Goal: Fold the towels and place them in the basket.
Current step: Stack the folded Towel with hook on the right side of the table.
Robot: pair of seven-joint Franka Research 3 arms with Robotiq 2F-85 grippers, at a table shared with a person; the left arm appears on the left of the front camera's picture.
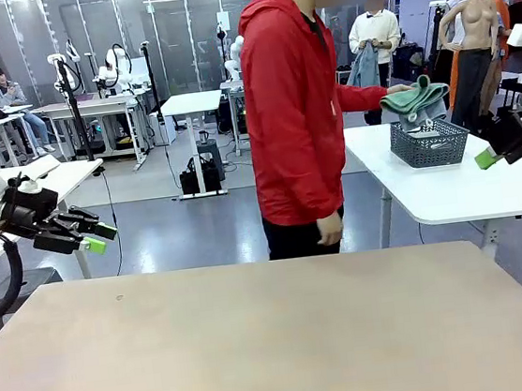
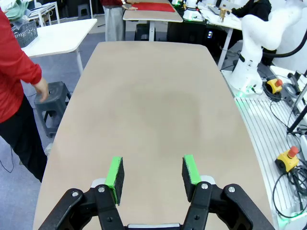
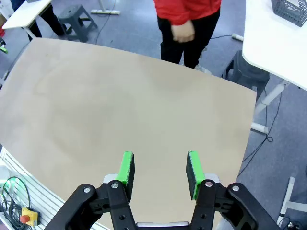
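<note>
Green towels [image 1: 417, 99] over basket [image 1: 430, 143], seemingly well apart from left claw [image 1: 96, 235].

- The table [image 1: 259, 347] lies in the foreground, between the two arms.
- The left gripper [image 1: 94, 235] hangs off the table's left side, above its far corner; its jaws stand apart with nothing between them.
- The right gripper [image 1: 489, 157] hangs at the far right, jaws likewise apart.
- A person [image 1: 294, 116] stands just behind the table's far edge.
- A second table [image 1: 449, 188] stands behind and to the right of the person.
- The basket [image 1: 429, 142] sits on that second table.
- The towels [image 1: 415, 100] are in the person's hand [image 1: 400, 89], just above the basket.
</note>
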